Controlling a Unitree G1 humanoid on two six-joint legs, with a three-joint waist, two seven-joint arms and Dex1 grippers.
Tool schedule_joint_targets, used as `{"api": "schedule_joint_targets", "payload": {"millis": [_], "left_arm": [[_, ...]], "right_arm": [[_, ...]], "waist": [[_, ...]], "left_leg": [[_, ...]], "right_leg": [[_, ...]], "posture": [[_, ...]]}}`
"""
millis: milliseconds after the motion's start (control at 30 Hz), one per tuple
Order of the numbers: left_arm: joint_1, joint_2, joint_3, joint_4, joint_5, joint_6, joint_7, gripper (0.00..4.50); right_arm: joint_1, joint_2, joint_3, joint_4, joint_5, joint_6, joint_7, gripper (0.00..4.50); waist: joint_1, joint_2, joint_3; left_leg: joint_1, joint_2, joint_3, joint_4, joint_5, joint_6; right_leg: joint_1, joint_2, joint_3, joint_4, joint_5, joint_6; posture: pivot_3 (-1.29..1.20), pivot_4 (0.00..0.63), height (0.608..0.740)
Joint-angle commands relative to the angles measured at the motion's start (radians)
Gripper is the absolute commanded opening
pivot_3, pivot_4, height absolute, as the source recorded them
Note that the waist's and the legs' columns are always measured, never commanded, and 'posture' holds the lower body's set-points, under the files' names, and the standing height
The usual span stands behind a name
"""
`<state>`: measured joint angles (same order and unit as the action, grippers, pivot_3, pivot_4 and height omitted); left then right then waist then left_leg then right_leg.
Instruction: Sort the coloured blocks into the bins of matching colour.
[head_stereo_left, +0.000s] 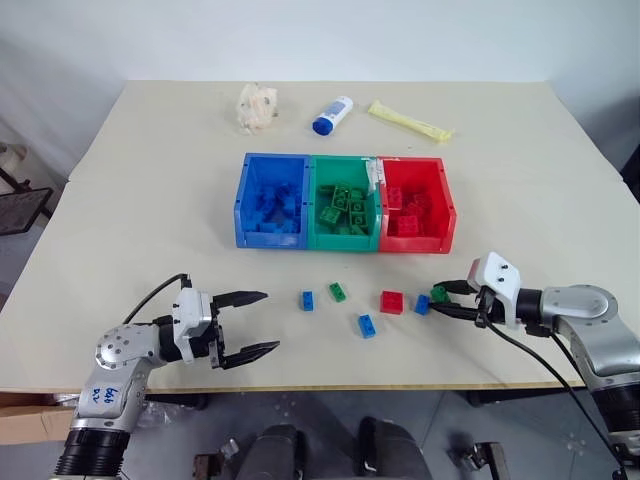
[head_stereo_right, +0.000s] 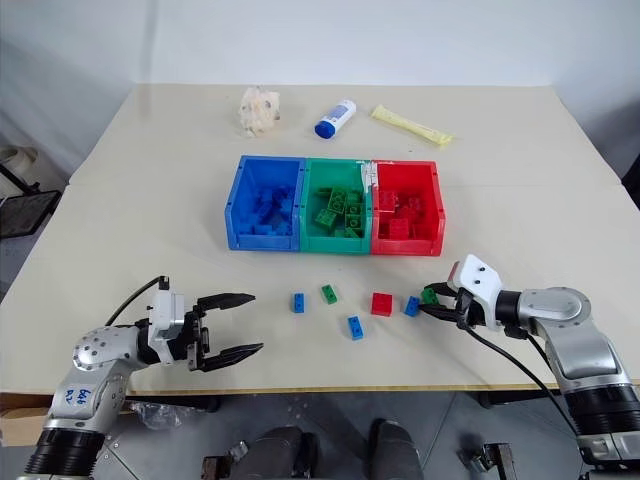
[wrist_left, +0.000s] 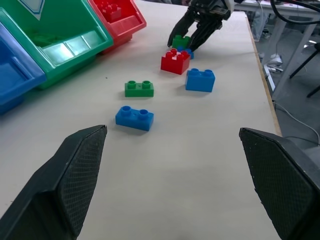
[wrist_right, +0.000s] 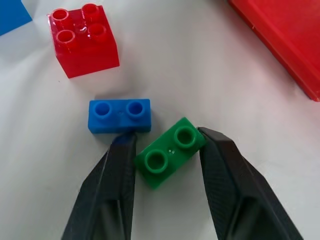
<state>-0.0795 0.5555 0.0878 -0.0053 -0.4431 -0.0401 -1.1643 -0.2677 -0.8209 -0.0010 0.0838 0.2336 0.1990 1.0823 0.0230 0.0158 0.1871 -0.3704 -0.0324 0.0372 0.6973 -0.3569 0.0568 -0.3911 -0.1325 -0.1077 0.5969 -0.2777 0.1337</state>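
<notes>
- The green block (wrist_right: 170, 152) I'm after lies on the tabletop (head_stereo_left: 130, 220) in front of the red bin (head_stereo_left: 417, 203), at the right end of the loose row. My right tool (wrist_right: 165, 165) has its two fingers closed in on it, one on each side, so I read it as clamped, with the block resting on the surface.
- The block's long axis runs slantwise across the gap between the fingers, not square to them. I reckon the grip bears on corners more than on flat faces and could twist when I lift.
- A blue block (wrist_right: 120, 115) sits just beside it, touching or almost touching one finger (wrist_right: 107, 190); I can't quite tell which. The square red block (wrist_right: 85, 42) lies a little beyond.
- From here the green bin (head_stereo_left: 345, 205) lies up the tabletop and to the left, past the red bin, so the carry must cross the red bin's front corner.
- The left tool (head_stereo_left: 240, 325) hangs wide apart over bare tabletop, nearer to the other loose blue block (wrist_left: 134, 118) and green block (wrist_left: 139, 88).
- The right wrist view shows the slant and the crowding blue block; the head views show only a green speck at the fingertips, but they give the way to the bins.
</notes>
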Motion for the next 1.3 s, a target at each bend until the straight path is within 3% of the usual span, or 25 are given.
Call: {"api": "schedule_joint_targets", "payload": {"millis": [33, 167, 267, 433, 600, 633, 700, 867, 1000, 1100, 1300], "left_arm": [[-0.029, -0.007, -0.005, 0.024, 0.002, -0.029, -0.007, 4.50], [-0.072, -0.013, -0.015, 0.077, 0.012, -0.053, -0.021, 4.50], [-0.114, -0.020, -0.026, 0.128, 0.018, -0.080, -0.041, 4.50], [-0.195, -0.043, -0.040, 0.221, 0.034, -0.122, -0.057, 4.50], [-0.239, -0.062, -0.048, 0.277, 0.046, -0.159, -0.057, 4.50], [-0.243, -0.064, -0.047, 0.282, 0.048, -0.165, -0.056, 4.50], [-0.249, -0.068, -0.045, 0.290, 0.051, -0.174, -0.052, 4.50], [-0.271, -0.066, -0.037, 0.313, 0.053, -0.186, -0.051, 4.50], [-0.294, -0.063, -0.036, 0.343, 0.054, -0.194, -0.060, 4.50], [-0.308, -0.059, -0.035, 0.362, 0.053, -0.196, -0.068, 4.50], [-0.315, -0.037, -0.028, 0.413, 0.055, -0.204, -0.103, 4.50]], "right_arm": [[-0.008, -0.011, -0.034, -0.052, 0.006, 0.017, -0.024, 1.48], [-0.068, -0.024, -0.035, -0.137, 0.019, 0.075, -0.034, 1.48], [-0.189, 0.034, -0.014, -0.167, 0.035, 0.110, -0.064, 1.48], [-0.443, 0.195, 0.098, -0.021, -0.031, 0.129, -0.120, 1.48], [-0.610, 0.350, 0.139, 0.215, -0.097, -0.006, -0.187, 1.48], [-0.634, 0.371, 0.140, 0.256, -0.105, -0.022, -0.200, 2.22], [-0.659, 0.398, 0.139, 0.312, -0.118, -0.056, -0.215, 2.74], [-0.608, 0.365, 0.120, 0.240, -0.095, -0.066, -0.162, 4.42], [-0.558, 0.315, 0.098, 0.155, -0.065, -0.028, -0.121, 4.46], [-0.414, 0.192, 0.048, -0.035, 0.030, 0.068, -0.013, 4.46], [-0.170, 0.036, -0.076, -0.238, 0.142, 0.146, 0.054, 4.46]], "waist": [[0.000, 0.000, 0.000], [-0.001, 0.000, 0.000], [-0.004, 0.001, 0.000], [-0.023, 0.000, 0.000], [-0.025, 0.000, 0.000], [-0.026, 0.000, 0.000], [-0.027, 0.000, 0.000], [-0.025, 0.000, 0.000], [-0.028, 0.000, 0.000], [-0.016, 0.000, 0.000], [-0.018, 0.000, 0.000]], "left_leg": [[0.000, 0.000, 0.000, 0.000, 0.000, 0.000], [0.000, 0.000, 0.001, 0.000, 0.000, 0.000], [-0.001, 0.000, 0.001, 0.000, 0.000, 0.000], [0.000, 0.000, 0.001, 0.000, 0.000, 0.000], [-0.001, -0.001, -0.001, 0.000, 0.000, 0.000], [-0.001, -0.002, -0.001, 0.000, 0.000, 0.000], [-0.002, -0.003, -0.002, -0.001, 0.000, 0.000], [-0.002, -0.003, -0.003, -0.001, 0.000, 0.001], [-0.001, -0.003, -0.002, 0.000, 0.000, 0.001], [-0.002, -0.003, -0.003, 0.000, 0.000, 0.001], [-0.002, -0.003, -0.001, 0.000, 0.000, 0.001]], "right_leg": [[0.000, 0.000, 0.000, 0.000, 0.000, 0.000], [-0.001, 0.000, 0.000, 0.000, 0.000, 0.000], [-0.002, 0.001, -0.002, 0.001, 0.000, 0.000], [-0.003, 0.001, -0.006, 0.004, 0.000, 0.000], [-0.003, 0.000, -0.009, 0.007, 0.000, -0.001], [-0.003, 0.000, -0.009, 0.007, 0.000, -0.001], [-0.004, -0.001, -0.009, 0.008, 0.000, -0.001], [-0.004, -0.001, -0.010, 0.009, 0.000, -0.001], [-0.003, -0.001, -0.009, 0.009, 0.000, -0.001], [-0.003, 0.000, -0.010, 0.008, 0.000, -0.001], [-0.002, -0.001, -0.010, 0.006, 0.000, 0.000]], "posture": [[0.00, 0.150, 0.740], [0.00, 0.150, 0.740], [0.00, 0.150, 0.740], [0.00, 0.150, 0.740], [0.00, 0.150, 0.740], [0.00, 0.150, 0.740], [0.00, 0.150, 0.740], [0.00, 0.150, 0.740], [0.00, 0.150, 0.740], [0.00, 0.150, 0.740], [0.00, 0.150, 0.740]]}}
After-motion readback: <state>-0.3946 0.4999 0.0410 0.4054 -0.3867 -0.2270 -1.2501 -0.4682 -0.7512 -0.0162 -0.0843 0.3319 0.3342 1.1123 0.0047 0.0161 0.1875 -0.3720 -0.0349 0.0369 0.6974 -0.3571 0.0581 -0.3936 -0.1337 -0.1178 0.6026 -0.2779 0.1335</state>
